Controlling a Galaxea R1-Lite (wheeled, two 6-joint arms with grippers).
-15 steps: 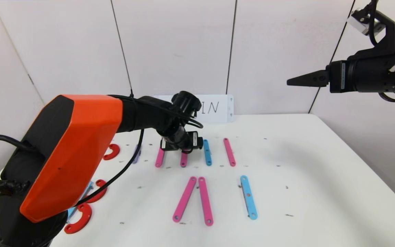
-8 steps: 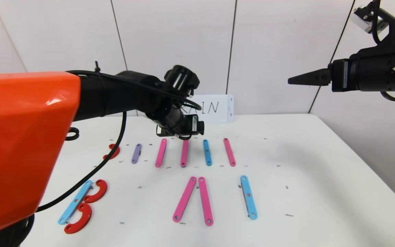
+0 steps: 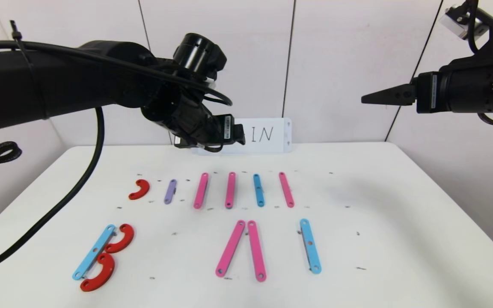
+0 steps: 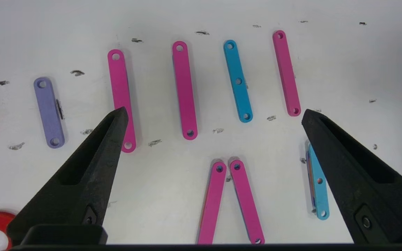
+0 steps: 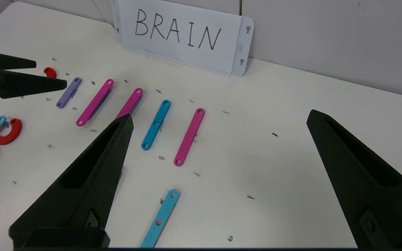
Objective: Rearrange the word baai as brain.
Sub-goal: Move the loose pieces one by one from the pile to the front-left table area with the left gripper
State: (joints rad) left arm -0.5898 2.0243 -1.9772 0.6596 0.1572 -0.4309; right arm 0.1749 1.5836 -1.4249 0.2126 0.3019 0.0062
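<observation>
The strip letters lie flat on the white table (image 3: pixel 400 214). The front row has a B of a light-blue bar (image 3: pixel 94 251) and two red curves (image 3: pixel 120 238), two pink bars (image 3: pixel 230 248) leaning into an A without a crossbar, and a light-blue bar (image 3: pixel 310 245). Behind them lie a red curve (image 3: pixel 138 189), a purple bar (image 3: pixel 170 191), pink bars (image 3: pixel 201 190) and a blue bar (image 3: pixel 258 190). My left gripper (image 4: pixel 214 111) hangs open and empty high above the back row, in front of the card. My right gripper (image 5: pixel 220 115) is open and empty, raised at the right.
A white card (image 5: pixel 183 33) with BRAIN handwritten in black leans on the wall at the table's back edge. Small black marks dot the table top. The left arm's cable (image 3: pixel 79 179) hangs over the table's left side.
My left arm has risen almost straight up off the back row, uncovering the strips on the left. The right gripper has barely moved.
</observation>
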